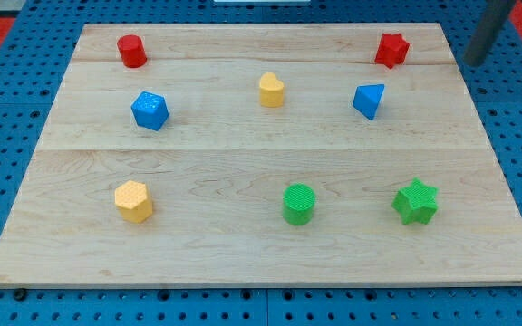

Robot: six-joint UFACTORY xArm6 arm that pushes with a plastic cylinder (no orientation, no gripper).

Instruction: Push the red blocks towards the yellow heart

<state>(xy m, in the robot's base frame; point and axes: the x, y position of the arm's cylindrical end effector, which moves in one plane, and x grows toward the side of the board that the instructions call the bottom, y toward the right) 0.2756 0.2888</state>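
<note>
A red cylinder-like block point(131, 51) sits near the board's top left. A red star block point(391, 50) sits near the top right. The yellow heart point(272, 90) lies between them, a little lower, at top centre. My rod comes in at the view's top right; my tip point(475, 62) is just off the board's right edge, to the right of the red star and apart from it.
A blue cube point(149, 110) lies below the red cylinder. A blue triangular block point(369, 100) lies below the red star. A yellow hexagon point(133, 201), a green cylinder point(299, 204) and a green star point(415, 201) stand along the lower part of the wooden board point(261, 263).
</note>
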